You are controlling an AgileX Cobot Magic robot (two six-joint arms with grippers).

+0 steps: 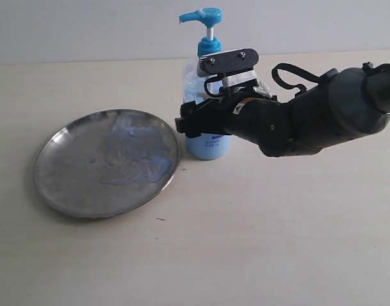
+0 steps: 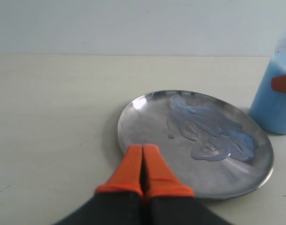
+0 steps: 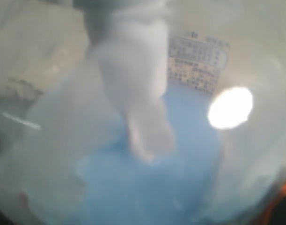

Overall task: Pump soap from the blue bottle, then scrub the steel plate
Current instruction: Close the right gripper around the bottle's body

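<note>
The right arm's orange-tipped fingers (image 2: 284,83) straddle the tall clear plastic bottle of light-blue liquid (image 1: 207,143), spread wide around its body below the bright blue pump head (image 1: 205,16). We cannot tell whether they press on the bottle or stand just clear of it. In the right wrist view, the bottle fills the picture in a blur. The left arm's orange fingers (image 2: 128,171) are clenched together on nothing and hang well above the counter, clear of the round, shallow steel plate (image 1: 67,172).

The bottle stands upright on the pale counter (image 1: 246,242), just beside the plate's rim. Pale bluish soap (image 1: 134,150) lies in glossy smears across the half of the plate nearer the bottle.

We judge that the pumping is done and the scrubbing is in hand or finished.

The risks are plain. A sideways drag from the right arm could tip the top-heavy bottle onto the plate. Nothing pins the plate, so a hard push from the clenched left fingers could send it sliding on the smooth counter or rock it by its rim. On wet soap, those fingers may skate rather than scrub.
</note>
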